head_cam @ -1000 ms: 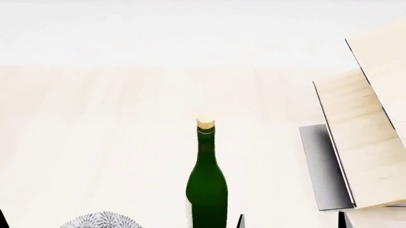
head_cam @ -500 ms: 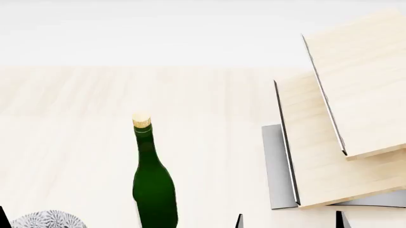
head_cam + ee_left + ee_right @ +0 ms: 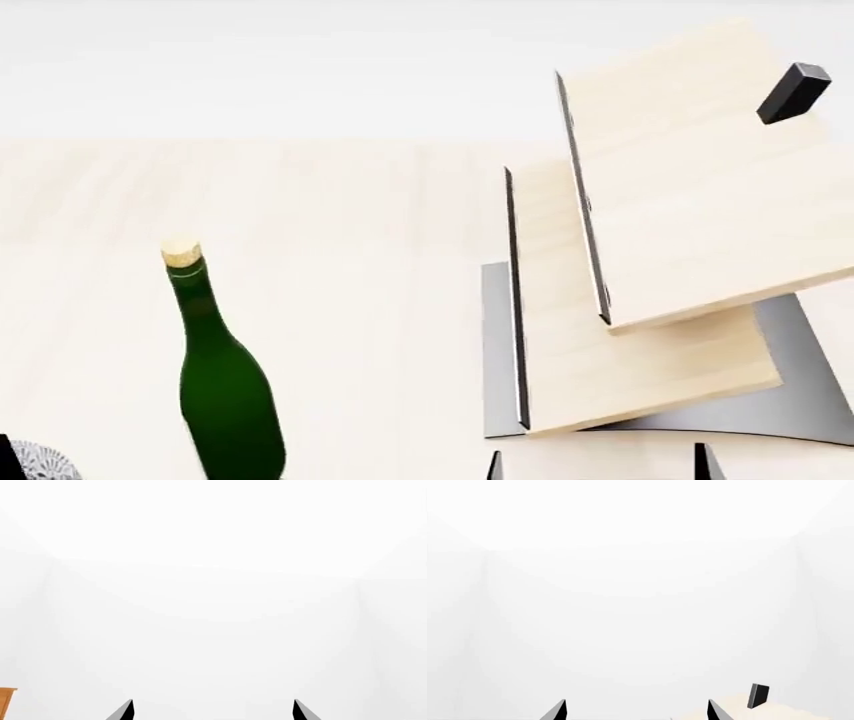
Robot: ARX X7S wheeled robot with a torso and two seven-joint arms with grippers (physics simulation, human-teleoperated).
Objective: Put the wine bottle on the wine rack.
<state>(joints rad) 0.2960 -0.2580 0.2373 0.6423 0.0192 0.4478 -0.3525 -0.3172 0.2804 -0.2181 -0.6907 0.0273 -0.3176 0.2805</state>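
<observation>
On a pale wooden surface [image 3: 347, 300] in the head view, the wine bottle [image 3: 227, 390] stands upright at about 8 o'clock, untouched. Its long axis runs vertically: the tan cork [image 3: 180, 252] points straight up and the base is cut off by the lower edge of the picture. The wine rack [image 3: 654, 260] fills the area from 2 to 4 o'clock, well apart from the bottle. Its two light-wood boards slant, one above the other, over a curved grey metal base [image 3: 801, 400], and a black peg [image 3: 793, 92] sticks out near 1 o'clock.

Neither tool holds anything. In the left wrist view the left tool [image 3: 212, 711] shows only two dark fingertips set wide apart against blank white. The right tool [image 3: 636, 711] in its own wrist view looks the same, also wide, with the peg and a sliver of board near one corner. Two dark tips at 5 o'clock in the head view are probably the right tool.

The step in hand appears to be lining up for the grasp. To do it well, a tool should approach the wine rack and avoid nudging the bottle, since a tall narrow bottle tips easily. A patterned grey object [image 3: 34, 465] sits at 7 o'clock, just beside the bottle, so keep clear of it.
</observation>
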